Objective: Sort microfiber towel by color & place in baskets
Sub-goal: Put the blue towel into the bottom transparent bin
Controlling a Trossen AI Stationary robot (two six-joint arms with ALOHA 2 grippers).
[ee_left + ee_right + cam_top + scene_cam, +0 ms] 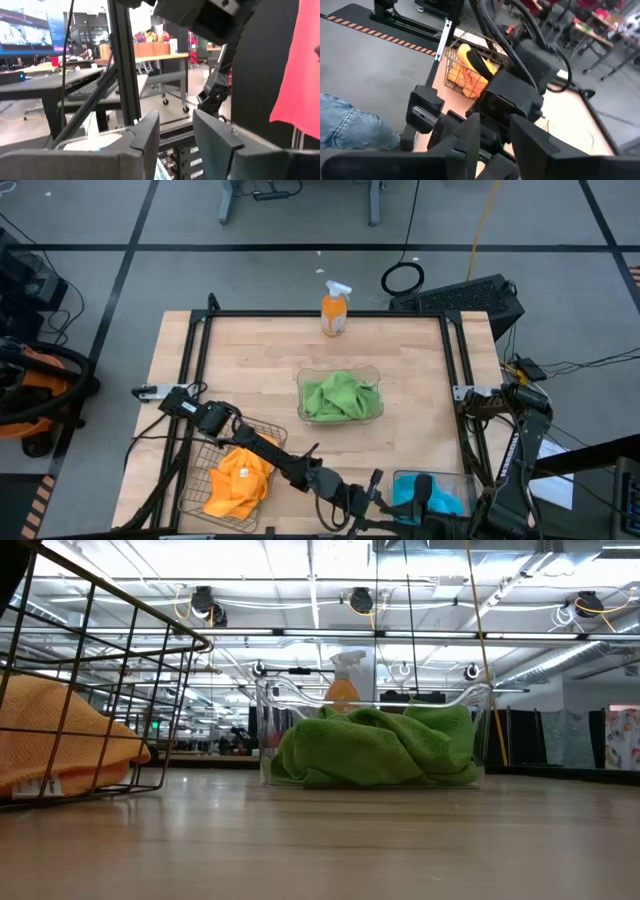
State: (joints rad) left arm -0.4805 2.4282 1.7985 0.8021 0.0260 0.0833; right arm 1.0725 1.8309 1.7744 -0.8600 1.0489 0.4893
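Note:
Orange-yellow towels (240,478) lie in the wire mesh basket (196,472) at the near left, also seen in the low view as the orange towel (60,735). Green towels (340,397) fill the clear basket (372,372) at mid-table, and the low view shows the green towels (375,745) too. A blue towel (447,502) lies in the clear basket (402,477) at the near right. My left gripper (175,120) reaches along the near edge toward that basket, open and holding nothing. My right gripper (495,122) hangs above the near right, open and holding nothing.
An orange spray bottle (335,310) with a white trigger stands at the table's far edge. A black frame (320,314) rims the table. A person's jeans-clad leg (350,130) shows beside the table's near edge. Bare wood lies between the baskets.

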